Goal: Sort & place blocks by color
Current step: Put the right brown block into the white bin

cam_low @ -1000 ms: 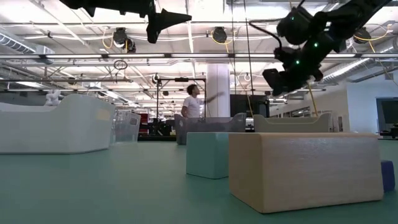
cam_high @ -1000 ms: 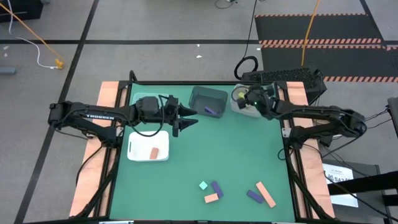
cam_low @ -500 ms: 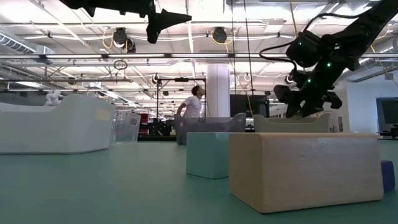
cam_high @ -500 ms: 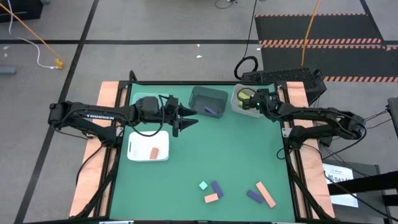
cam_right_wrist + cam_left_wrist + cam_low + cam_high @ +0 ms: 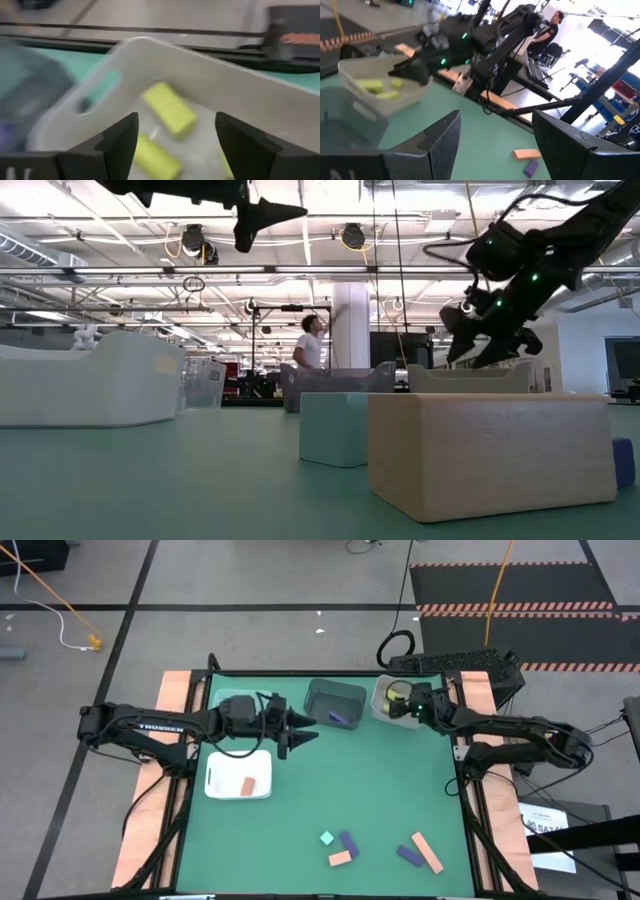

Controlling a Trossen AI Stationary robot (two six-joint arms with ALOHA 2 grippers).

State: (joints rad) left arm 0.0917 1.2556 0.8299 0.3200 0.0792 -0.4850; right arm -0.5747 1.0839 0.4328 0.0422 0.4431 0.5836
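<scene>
High view is showing my right claw (image 5: 408,708) hanging over the pale bin (image 5: 384,704) at the upper right of the green counter (image 5: 380,800), and I am judging that it is there to drop yellow-green pieces with their own kind. My left claw (image 5: 300,730) is waiting left of centre, just above the white tray (image 5: 222,778), where one salmon-orange block (image 5: 248,786) is lying. The dark bin (image 5: 322,692) between the two claws is holding a purple block (image 5: 340,719). Left to sort, near the bottom of the frame, are a mint-teal cube (image 5: 327,838), a purple piece (image 5: 349,843), a salmon-orange bar (image 5: 340,858), another purple piece (image 5: 408,856) and a long salmon-orange bar (image 5: 427,852).

Right wrist view is giving what the overhead cannot: my fingers (image 5: 120,137) are spread wide with nothing between them, and yellow-green blocks (image 5: 169,109) are lying on the floor of the bin below. So this claw is released, and I am taking the yellow-green load to be delivered already.

Left wrist view is looking past my own parted, empty fingers (image 5: 442,145) at the other arm over that bin, and it is catching a person seated in the room beyond. Low view is adding only how high both claws are hanging above the counter, with the nearest blocks looming large in front.
</scene>
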